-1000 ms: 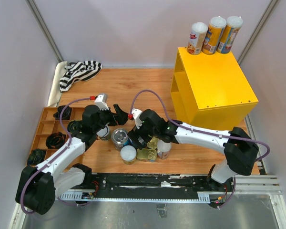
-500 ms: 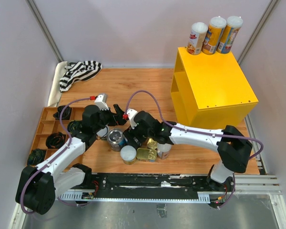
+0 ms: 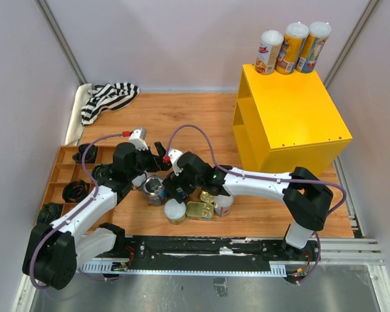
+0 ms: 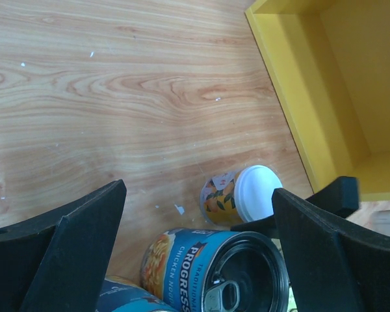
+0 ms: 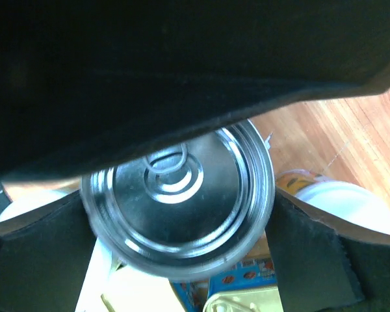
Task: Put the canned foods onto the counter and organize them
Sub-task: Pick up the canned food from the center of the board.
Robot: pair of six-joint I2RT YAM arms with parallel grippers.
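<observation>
Wood-grain tabletop (image 3: 182,117) fills the overhead view. The yellow counter (image 3: 292,123) stands far right with three tall tubes (image 3: 292,47) on top, and loose cans (image 3: 198,209) cluster under and in front of the left pincer (image 3: 155,153) and the right pincer (image 3: 174,188).

The left wrist view shows the left pincer (image 4: 234,188) spread wide above a blue can (image 4: 208,266) and a white-lidded can (image 4: 244,195), beside the counter's (image 4: 292,110) open shelf.

Only the right wrist view shows a pull-ring can (image 5: 179,188) between the right pincer's (image 5: 177,208) parted fingers (image 5: 312,260); whether they touch it cannot be told.

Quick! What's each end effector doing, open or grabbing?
Left end effector: open, holding nothing.
Right end effector: jaws wide around the silver-topped can; grip cannot be told.
</observation>
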